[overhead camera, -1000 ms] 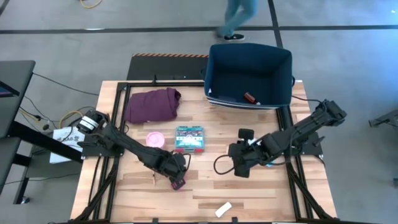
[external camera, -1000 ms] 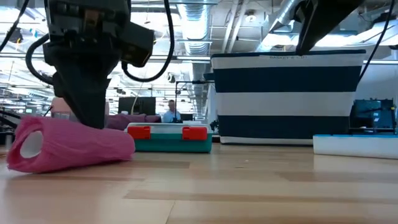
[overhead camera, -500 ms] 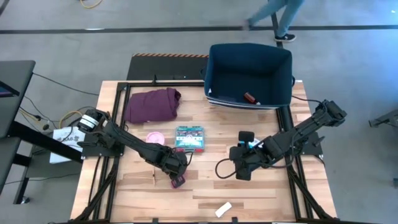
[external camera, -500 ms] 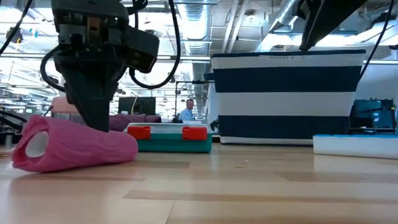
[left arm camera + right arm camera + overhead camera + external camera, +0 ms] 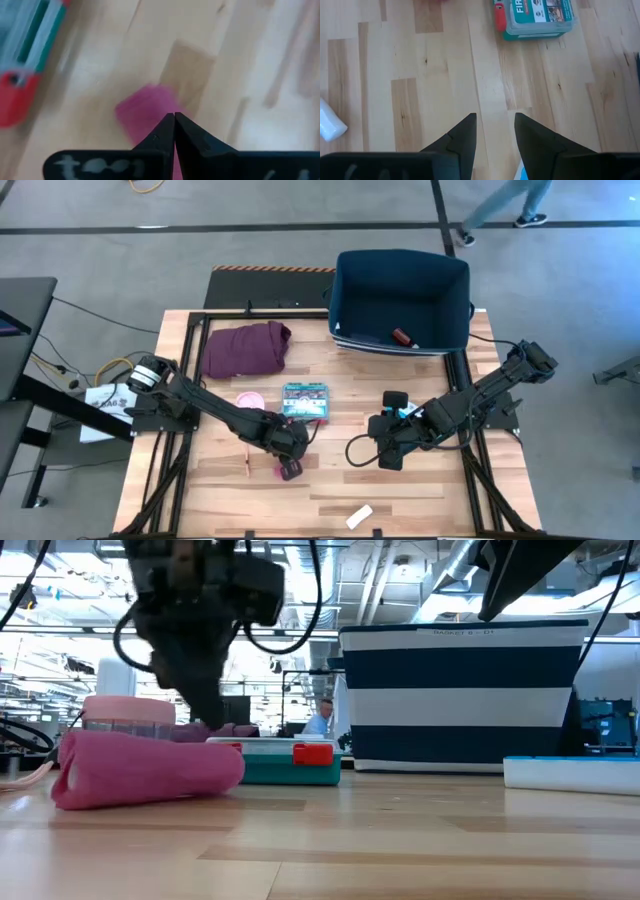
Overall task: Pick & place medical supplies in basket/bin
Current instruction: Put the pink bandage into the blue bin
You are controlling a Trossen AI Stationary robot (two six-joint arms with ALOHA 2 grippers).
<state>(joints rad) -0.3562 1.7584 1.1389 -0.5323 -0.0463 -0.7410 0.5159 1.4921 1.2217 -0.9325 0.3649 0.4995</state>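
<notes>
1. The left gripper [image 5: 288,456] is low over the front-left part of the table [image 5: 420,500]; in its wrist view the two dark fingers [image 5: 160,135] meet tip to tip with no gap, pressed together on nothing.
2. Right at those tips lies a pink roll. It lies on its side on the wood, and no finger closes around it.
3. A thin stick [image 5: 247,466] lies on the boards just left of that roll.
4. Behind the gripper sit the clear round tub with a pink lid and the teal box [image 5: 304,402] with red latches. From the right wrist view the box lid [image 5: 535,17] shows white letters "FIR"; the rest is cut off.
5. The right gripper [image 5: 385,455] hovers over the table's right-centre; its fingers [image 5: 462,137] stand a little apart with bare wood between them, holding nothing.
6. A white packet [image 5: 359,516] lies near the front edge.
7. The navy bin [image 5: 345,290] stands at the back right, with a red-capped vial [image 5: 403,337] inside. In the low view its side is navy with white stripes [image 5: 460,690]; small writing near the rim is too small to read.
8. A maroon cloth [image 5: 245,347] lies at the back left.
</notes>
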